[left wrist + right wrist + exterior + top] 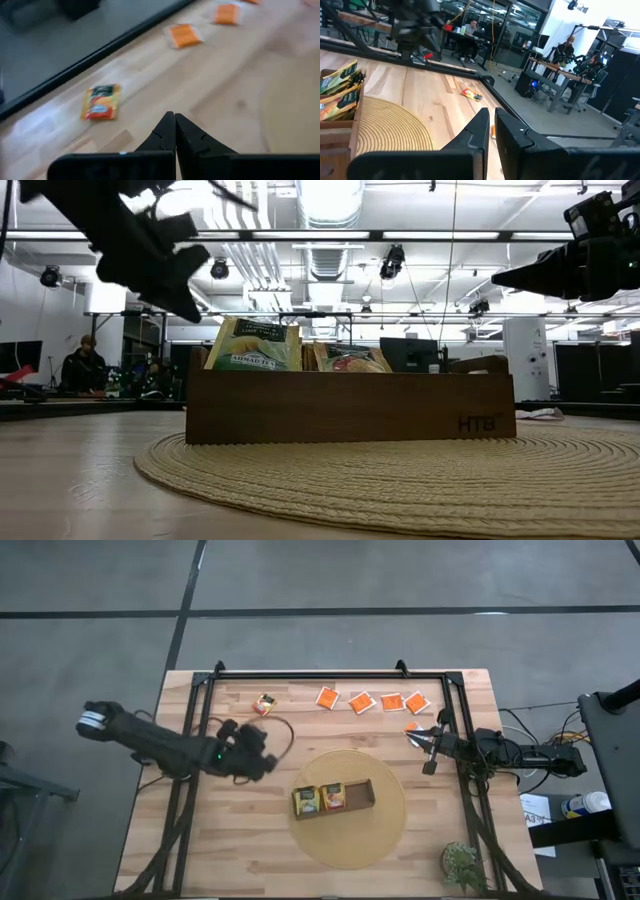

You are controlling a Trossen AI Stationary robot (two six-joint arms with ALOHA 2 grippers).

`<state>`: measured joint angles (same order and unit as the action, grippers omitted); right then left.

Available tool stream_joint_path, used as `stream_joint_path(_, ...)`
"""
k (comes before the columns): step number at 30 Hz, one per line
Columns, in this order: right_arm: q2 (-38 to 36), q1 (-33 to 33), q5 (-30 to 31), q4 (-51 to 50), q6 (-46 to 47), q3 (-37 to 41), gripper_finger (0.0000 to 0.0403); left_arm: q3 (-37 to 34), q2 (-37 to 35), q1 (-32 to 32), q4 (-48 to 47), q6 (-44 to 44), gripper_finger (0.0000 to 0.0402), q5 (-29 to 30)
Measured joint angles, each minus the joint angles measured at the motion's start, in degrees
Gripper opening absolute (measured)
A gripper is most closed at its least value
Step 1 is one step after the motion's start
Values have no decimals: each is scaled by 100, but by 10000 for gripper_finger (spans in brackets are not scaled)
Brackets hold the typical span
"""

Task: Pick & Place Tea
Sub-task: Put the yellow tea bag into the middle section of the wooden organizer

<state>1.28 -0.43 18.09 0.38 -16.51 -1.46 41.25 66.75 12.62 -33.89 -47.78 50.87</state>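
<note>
Pale wooden slatted table with a black metal frame along its far edge. A round woven straw-coloured mat lies right of table centre; on it sits the brown wooden three-compartment tray. The tray's left compartment holds a dark green-and-yellow tea sachet, the middle compartment a yellow-orange sachet with dark label, and the right compartment shows bare wood. In the low view both sachets stand upright above the tray wall, which carries a burned "HTB" mark. Near the far edge lies a row of four bright orange sachets with white edges, flat on the wood and the two rightmost touching, the others a little apart. Left of that row, well apart from it, lies a single yellow-orange sachet with red and dark print, also flat. Left gripper is above the table, left of the mat and near side of the lone sachet; its fingers are pressed together with nothing between them, as the left wrist view confirms. Right gripper is near the right end of the orange row; a fifth orange sachet lies on the table below its fingertips. Its fingers stand only a narrow slit apart in the right wrist view, with an orange edge showing at the slit, but it holds nothing. A small green potted plant stands at the near right corner. People sit at desks beyond the table.
</note>
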Motion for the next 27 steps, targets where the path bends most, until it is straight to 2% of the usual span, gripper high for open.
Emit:
stream_joint_path(6, 0, 0, 0, 0, 2, 1, 27, -403, -279, -1033, 151, -187, 0, 2)
stream_joint_path(12, 0, 0, 0, 0, 1, 1, 27, -698, -246, -1655, 234, -180, 0, -63)
stream_joint_path(17, 2, 2, 0, 0, 2, 1, 27, -699, -246, -1847, 294, 38, 16, -74)
stream_joint_path(27, 2, 2, 0, 0, 1, 0, 27, -699, -246, -1948, 304, 167, 94, -76)
